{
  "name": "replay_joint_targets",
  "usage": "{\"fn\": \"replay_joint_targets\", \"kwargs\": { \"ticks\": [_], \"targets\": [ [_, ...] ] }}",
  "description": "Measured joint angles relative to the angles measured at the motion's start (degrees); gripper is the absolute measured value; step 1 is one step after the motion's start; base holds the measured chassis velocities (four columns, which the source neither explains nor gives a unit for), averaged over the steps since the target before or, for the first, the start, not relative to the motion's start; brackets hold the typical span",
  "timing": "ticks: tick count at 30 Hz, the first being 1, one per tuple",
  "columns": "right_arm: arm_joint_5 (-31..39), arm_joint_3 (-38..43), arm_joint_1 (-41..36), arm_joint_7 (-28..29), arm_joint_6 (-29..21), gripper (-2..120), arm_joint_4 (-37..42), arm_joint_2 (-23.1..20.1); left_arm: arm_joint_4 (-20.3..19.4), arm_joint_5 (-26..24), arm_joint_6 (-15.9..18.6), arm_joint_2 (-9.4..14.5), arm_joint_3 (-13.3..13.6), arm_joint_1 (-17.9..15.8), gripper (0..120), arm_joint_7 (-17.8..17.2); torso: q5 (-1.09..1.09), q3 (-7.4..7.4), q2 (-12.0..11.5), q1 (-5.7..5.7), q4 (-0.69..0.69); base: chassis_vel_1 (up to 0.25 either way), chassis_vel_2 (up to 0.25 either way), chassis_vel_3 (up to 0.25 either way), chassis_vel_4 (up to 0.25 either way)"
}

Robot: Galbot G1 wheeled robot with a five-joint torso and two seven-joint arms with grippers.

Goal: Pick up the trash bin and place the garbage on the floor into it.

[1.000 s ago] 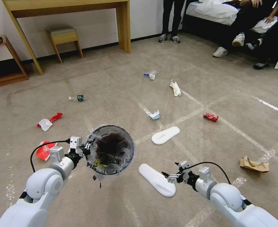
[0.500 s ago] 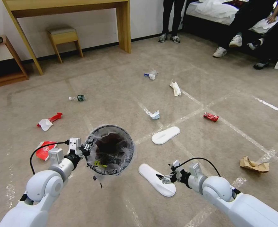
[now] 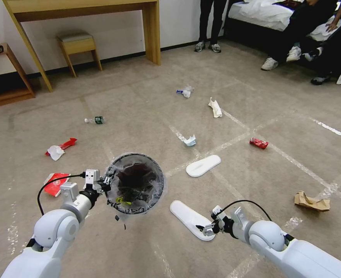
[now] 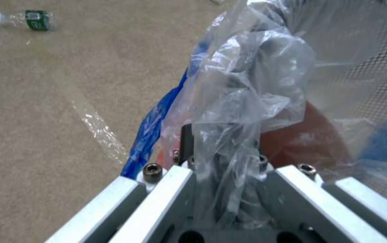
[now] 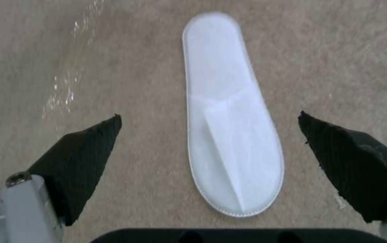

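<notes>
bin in hand, slipper lined up

your left gripper (image 3: 107, 180) pinches the trash bin (image 3: 135, 183) by its bag-lined rim, lifted off the floor (image 3: 147, 116). your right gripper (image 5: 209, 148) hangs spread over the near slipper (image 3: 191, 219), flat and white. the rest of the garbage remains scattered: can (image 3: 258, 143), paper bag (image 3: 311, 201), bottle (image 3: 95, 120).

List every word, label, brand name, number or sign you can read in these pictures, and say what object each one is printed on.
None can be read.
Green label on the small bottle: too small to read.
White round mark on the flat red packet: too small to read.
Blue marks on the trash bin liner, held by the left hand: blurred.
Crushed red can: no legible print.
White slipper below the open right hand: blank.
</notes>
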Motion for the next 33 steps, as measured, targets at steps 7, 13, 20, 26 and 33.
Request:
{"fn": "replay_joint_targets", "kwargs": {
  "ticks": [7,13,20,26,33],
  "targets": [
    [-2.62,-1.21,0.06,-0.8,0.1,100,-3.03,1.72,0.51,-0.03,-0.28,0.26,0.0,-0.29,1,0.2,0.0,0.0,0.0,0.0,0.0,0.0,0.0,0.0,0.0],
    [-3.84,-2.91,1.18,-1.05,0.36,100,-5.65,3.63,1.34,-0.07,-0.68,0.4,-0.16,-0.38,1,0.41,-0.01,0.0,0.0,0.0,0.0,0.0,0.0,0.0,0.0],
    [-5.35,-5.38,2.75,-1.08,1.05,100,-9.52,6.36,1.93,0.04,-1.11,0.15,-0.25,-0.35,1,0.65,0.0,0.0,0.0,0.0,0.0,0.0,0.0,0.0,0.0],
    [-6.47,-6.42,4.02,-1.33,1.93,100,-11.92,7.44,2.21,0.21,-1.41,0.07,-0.42,-0.16,1,0.94,-0.01,0.0,0.0,0.0,0.0,0.0,0.0,0.0,0.0],
    [-7.56,-7.2,5.11,-2.11,2.87,100,-15.11,8.59,2.28,0.26,-1.63,-0.12,-0.47,-0.18,1,1.0,0.0,0.0,0.0,0.0,0.0,0.0,0.0,0.0,0.0]
  ]
}}
